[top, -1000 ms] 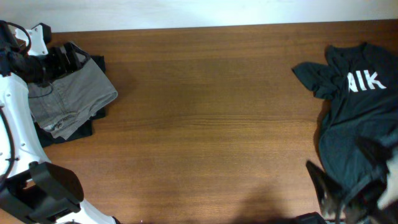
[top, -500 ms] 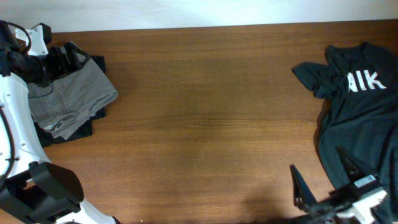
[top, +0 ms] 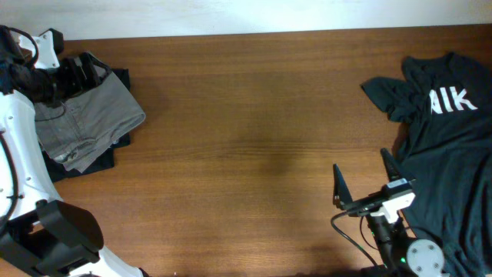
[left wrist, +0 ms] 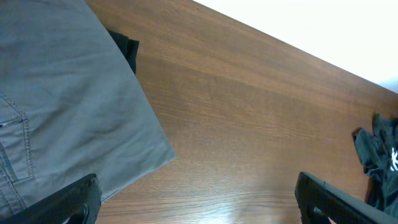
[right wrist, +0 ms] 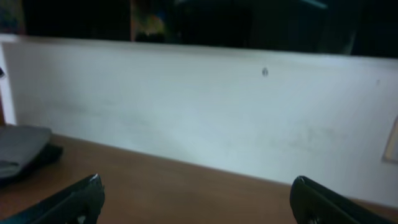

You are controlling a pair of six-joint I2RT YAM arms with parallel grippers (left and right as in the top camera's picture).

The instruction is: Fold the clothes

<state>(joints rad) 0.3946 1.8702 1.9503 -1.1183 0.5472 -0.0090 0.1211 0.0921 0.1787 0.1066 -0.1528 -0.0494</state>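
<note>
I am looking down at the desk (top: pixel 254 115) and seeing the grey shorts (top: pixel 92 119) lying at its far left, doubled over into a compact bundle on top of a dark garment (top: pixel 88 163) that is peeking out along the near edge and at the back corner. The left fingers (top: pixel 81 71) are hovering at the back edge of that bundle. In the left wrist view they are standing wide apart at the two lower corners, holding nothing, with the shorts filling the left of the view and bare wood between the tips. They are not touching the cloth.

Well apart from all that, at the right end of the desk, a dark T-shirt (top: pixel 442 146) is lying spread and rumpled, white lettering facing up. The right fingers (top: pixel 339 185) are sitting just beside its left edge, near the front of the desk, spread wide and gripping nothing. The right wrist camera is pointing across the desk towards a white wall (right wrist: pixel 205 118), with the shorts showing small at the far left.
</note>
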